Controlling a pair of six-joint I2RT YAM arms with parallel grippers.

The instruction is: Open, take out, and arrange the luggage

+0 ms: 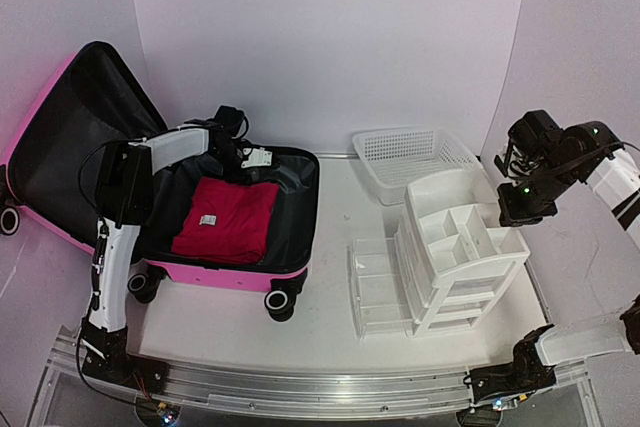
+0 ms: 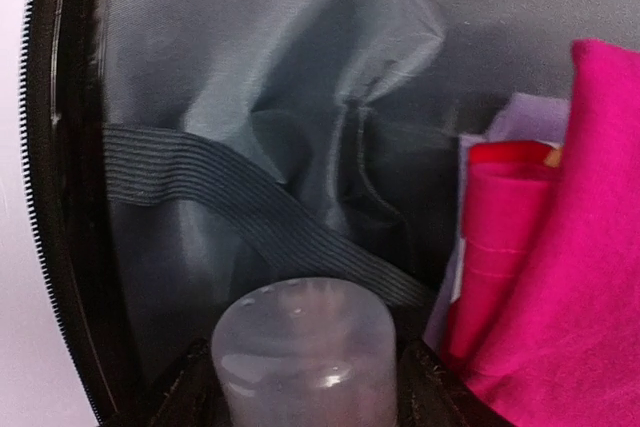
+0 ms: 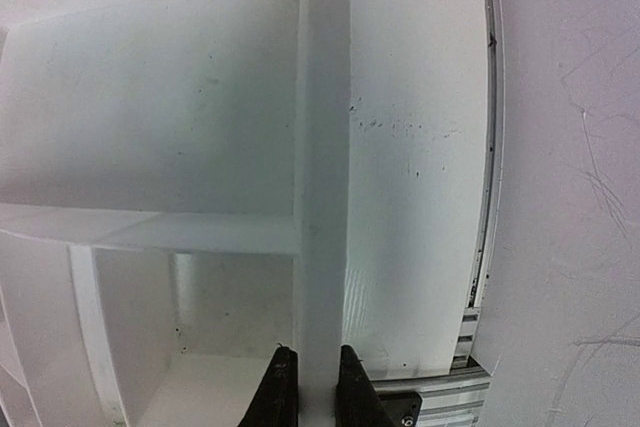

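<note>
While luggage (image 1: 240, 272) lies open, wheels nearward | left gripper (image 2: 305, 402): around bottle (image 2: 305, 347), grip unclear | right gripper (image 3: 306, 394): pinching organizer (image 3: 322, 147)

Blurred translucent cap (image 2: 305, 347) in luggage (image 2: 250, 97) — base cropped

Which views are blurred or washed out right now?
Left wrist: the translucent cap is too close and blurred; the elastic strap behind is sharper. Right wrist: the white drawer organizer is low contrast, near washed out. Top external: even light, soft shadows, the rail bowed by the lens.
</note>
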